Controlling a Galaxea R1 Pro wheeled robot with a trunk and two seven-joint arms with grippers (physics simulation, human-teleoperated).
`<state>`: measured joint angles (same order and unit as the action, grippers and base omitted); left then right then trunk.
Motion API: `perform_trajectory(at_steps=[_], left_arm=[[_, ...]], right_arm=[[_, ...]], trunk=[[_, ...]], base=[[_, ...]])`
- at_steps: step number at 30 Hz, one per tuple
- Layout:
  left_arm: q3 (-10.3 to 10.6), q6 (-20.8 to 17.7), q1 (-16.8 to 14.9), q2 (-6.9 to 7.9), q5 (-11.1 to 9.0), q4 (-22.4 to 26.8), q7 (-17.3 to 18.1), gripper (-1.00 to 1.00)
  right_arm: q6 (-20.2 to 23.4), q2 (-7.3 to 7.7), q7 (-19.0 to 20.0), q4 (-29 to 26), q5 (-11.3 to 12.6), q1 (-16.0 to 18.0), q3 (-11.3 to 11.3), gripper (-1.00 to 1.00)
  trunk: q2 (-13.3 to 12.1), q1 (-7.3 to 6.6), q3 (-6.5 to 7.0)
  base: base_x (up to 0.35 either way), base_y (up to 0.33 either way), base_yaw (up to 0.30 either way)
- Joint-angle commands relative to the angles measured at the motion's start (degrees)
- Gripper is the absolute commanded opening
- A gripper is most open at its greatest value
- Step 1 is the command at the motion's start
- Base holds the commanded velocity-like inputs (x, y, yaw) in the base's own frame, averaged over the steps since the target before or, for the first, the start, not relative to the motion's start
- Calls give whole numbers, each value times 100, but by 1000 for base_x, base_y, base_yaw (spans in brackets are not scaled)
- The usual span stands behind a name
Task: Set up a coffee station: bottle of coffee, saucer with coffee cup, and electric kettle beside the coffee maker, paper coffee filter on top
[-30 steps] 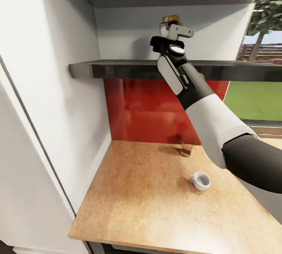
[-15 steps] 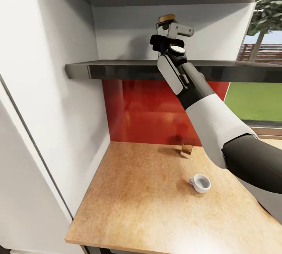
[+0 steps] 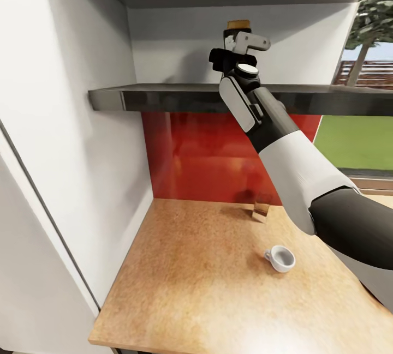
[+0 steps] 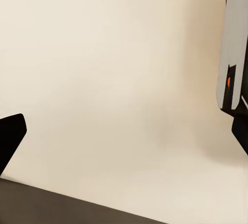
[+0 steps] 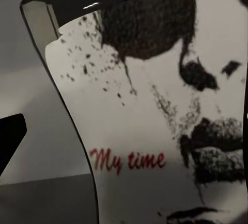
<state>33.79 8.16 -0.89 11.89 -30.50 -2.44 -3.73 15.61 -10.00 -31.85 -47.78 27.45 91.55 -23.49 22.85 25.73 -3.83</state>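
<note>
On the dark kitchen shelf stands the bottle of coffee; in the head view just its brown cap peeks out above my right gripper. The right wrist view has the bottle's white label reading "My time" very close. One dark fingertip stands clear of the bottle's side, so the gripper is open at the bottle. A white coffee cup sits on the wooden countertop. My left gripper is open before a plain cream surface.
A small clear object with a brown base stands by the red backsplash. A white cabinet side walls the left. My right arm crosses above the counter's right part. A window lies at the right.
The head view has shifted slightly, so the counter and cup sit a little lower. My right gripper stays at the bottle on the shelf, with the cap now more squarely above it.
</note>
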Motion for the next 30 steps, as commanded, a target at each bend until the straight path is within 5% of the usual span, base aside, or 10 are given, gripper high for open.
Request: perform_trajectory(at_steps=[1,12,13,30], left_arm=[[48,28,-7,-3,-35,-13,-1,100],[49,28,-7,-3,-26,-12,-5,100],[49,28,-7,-3,-26,-11,-5,100],[48,28,-7,-3,-26,-12,-5,100]], right_arm=[[21,0,-40,258,50,4,-13,100],[21,0,-40,261,47,7,-14,100],[21,0,-40,261,48,7,-14,-100],[22,0,-40,252,50,6,-6,-100]], trunk=[[7,6,-15],[7,6,-15],[7,6,-15],[7,6,-15]], base=[[7,0,0],[1,0,0],[0,0,0],[0,0,0]])
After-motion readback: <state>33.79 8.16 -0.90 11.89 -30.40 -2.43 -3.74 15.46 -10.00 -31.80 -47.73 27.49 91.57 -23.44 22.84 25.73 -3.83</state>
